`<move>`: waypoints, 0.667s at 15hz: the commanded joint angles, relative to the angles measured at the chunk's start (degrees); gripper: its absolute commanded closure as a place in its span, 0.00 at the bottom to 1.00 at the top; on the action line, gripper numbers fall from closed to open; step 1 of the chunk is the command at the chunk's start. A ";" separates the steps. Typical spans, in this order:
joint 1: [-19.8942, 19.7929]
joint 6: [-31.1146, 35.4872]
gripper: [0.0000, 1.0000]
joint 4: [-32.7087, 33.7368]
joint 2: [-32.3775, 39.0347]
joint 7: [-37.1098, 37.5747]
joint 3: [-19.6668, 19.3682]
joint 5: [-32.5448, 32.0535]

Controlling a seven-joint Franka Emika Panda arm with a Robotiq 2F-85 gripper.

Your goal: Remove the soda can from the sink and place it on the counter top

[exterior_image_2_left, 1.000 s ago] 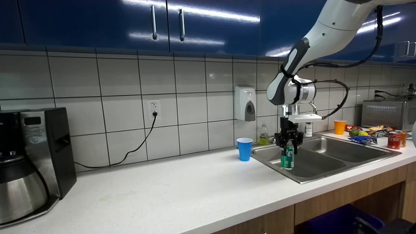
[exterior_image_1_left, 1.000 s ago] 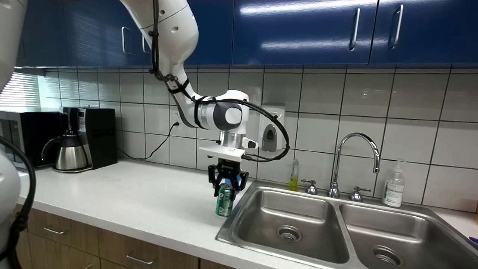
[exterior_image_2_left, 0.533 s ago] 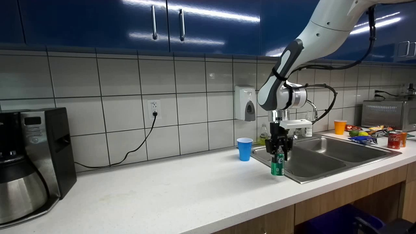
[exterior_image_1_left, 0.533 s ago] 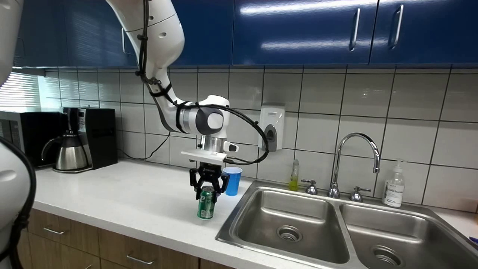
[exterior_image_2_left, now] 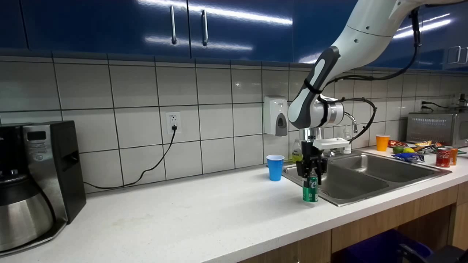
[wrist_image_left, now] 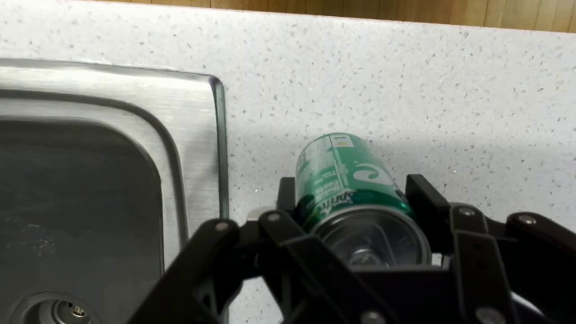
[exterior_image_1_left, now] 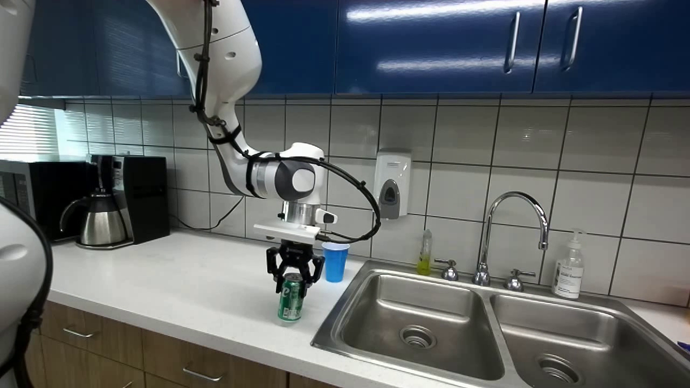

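Glossy blue cabinets (exterior_image_1_left: 399, 48), streaked with light (exterior_image_1_left: 444, 11), hang above pale wall tiles (exterior_image_1_left: 464, 134) near a bright, slatted window (exterior_image_1_left: 28, 133).

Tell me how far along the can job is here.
Done: the soda can is out of the sink, over the counter top beside it. In hand: the gripper pinches the can's upper part. Left: probably setting down and letting go; I can't tell whether its base touches the counter top yet.
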 commanded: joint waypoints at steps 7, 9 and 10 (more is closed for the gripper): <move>-0.44 3.05 0.62 -1.10 0.66 0.23 0.23 -1.27; -0.42 3.24 0.62 -1.19 0.74 0.19 0.25 -1.32; -0.40 3.22 0.62 -1.21 0.76 0.25 0.25 -1.36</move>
